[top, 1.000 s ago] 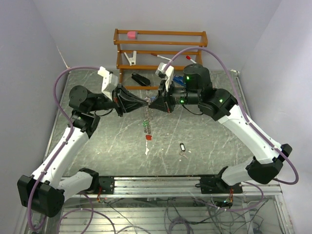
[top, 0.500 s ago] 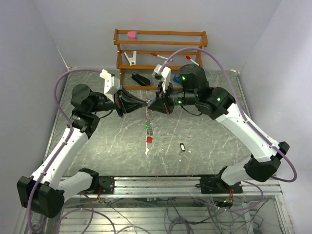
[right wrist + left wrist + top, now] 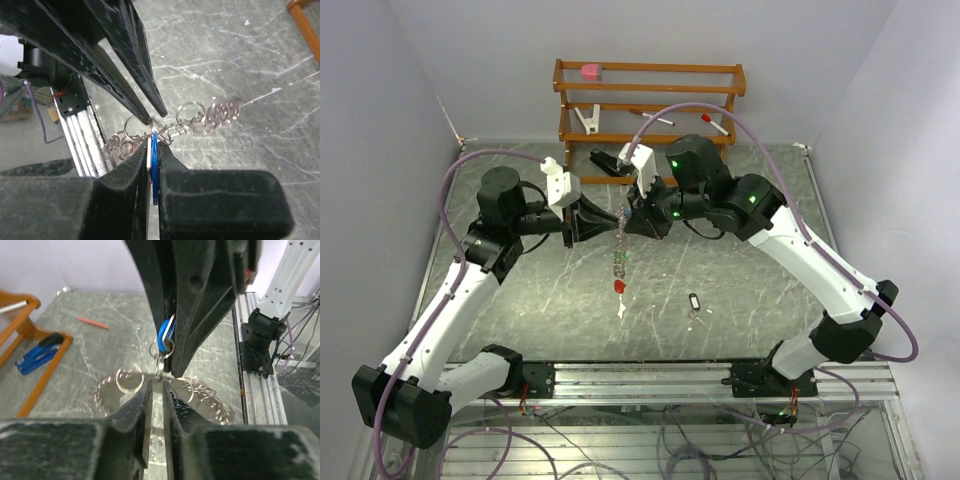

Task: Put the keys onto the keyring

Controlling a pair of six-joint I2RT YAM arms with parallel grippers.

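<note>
keys (image 3: pixel 618 265) hang midair; right hand (image 3: pixel 155 143) pinches blue-tagged key (image 3: pixel 154 185).

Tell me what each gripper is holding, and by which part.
Right gripper: the blue-tagged key, pinched by its blue tag. Left gripper: jaws nearly shut at the keyring; whether it grips cannot be told.

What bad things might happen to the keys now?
The blue-tagged key is pinched only by its tag in the right gripper and may slip out. The left gripper has its jaws a slit apart right at the keyring, so the ring, with its dangling green tag and red tag, might drop to the table.
</note>
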